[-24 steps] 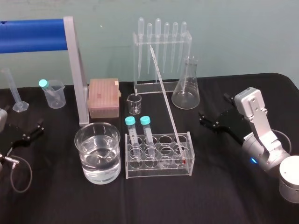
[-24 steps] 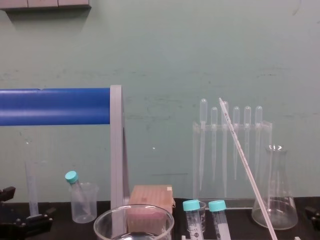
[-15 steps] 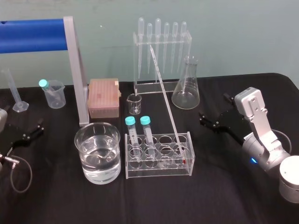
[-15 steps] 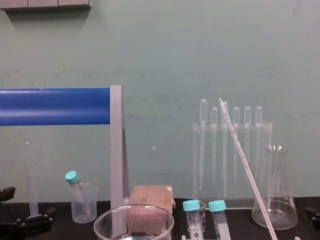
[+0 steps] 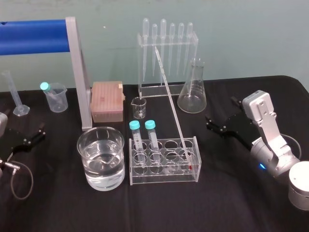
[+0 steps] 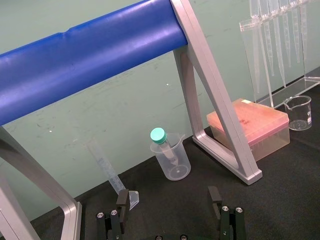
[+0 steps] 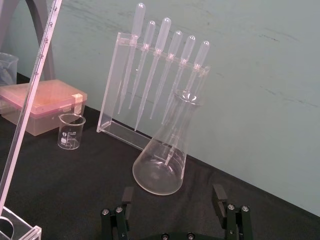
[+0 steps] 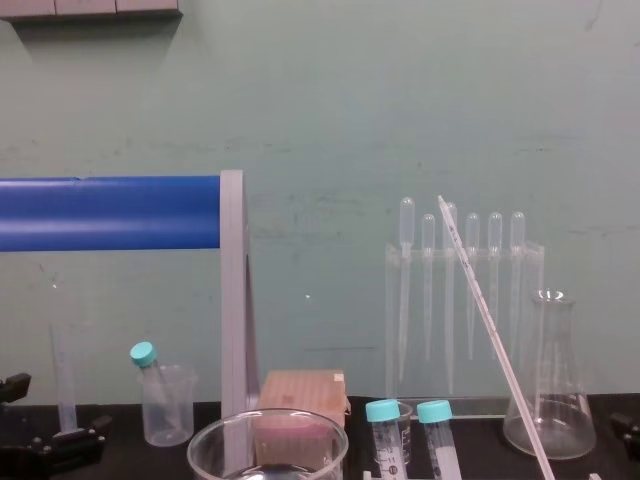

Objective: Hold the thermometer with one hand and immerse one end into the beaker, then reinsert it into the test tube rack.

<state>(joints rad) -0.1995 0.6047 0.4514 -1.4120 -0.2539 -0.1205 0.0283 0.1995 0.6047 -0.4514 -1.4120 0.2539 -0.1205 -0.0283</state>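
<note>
**Off to the right hand's [image 5: 220,111] left: thermometer [image 5: 173,108] sitting in the rack [image 5: 164,179], nobody grabbing it**

Containers first. The beaker [image 5: 91,170] is holding water to roughly half. It's sitting just beside the rack, on the side away from the right hand. The rack is carrying two teal-capped tubes [image 5: 135,138] plus the thermometer. The conical flask [image 5: 192,96] is standing just beyond the right hand and looking empty. A small cup [image 5: 60,104] with a teal-capped tube leaning in it is sitting beyond the left hand [image 5: 35,134].

The thermometer is leaning at the rack end nearest the right hand, with its top tilting away. It's staying well apart from the fingers, with neither hand touching it. Both hands are resting low by the table with fingers spread wide, gripping nothing.

The head view is showing the red bulb down at the rack floor. The chest view is catching the stem from the side, crossing in front of the pipettes [image 8: 471,290]. The right wrist view is picking out the scale marks up close, and both wrist views are showing the wide finger gaps.
</note>
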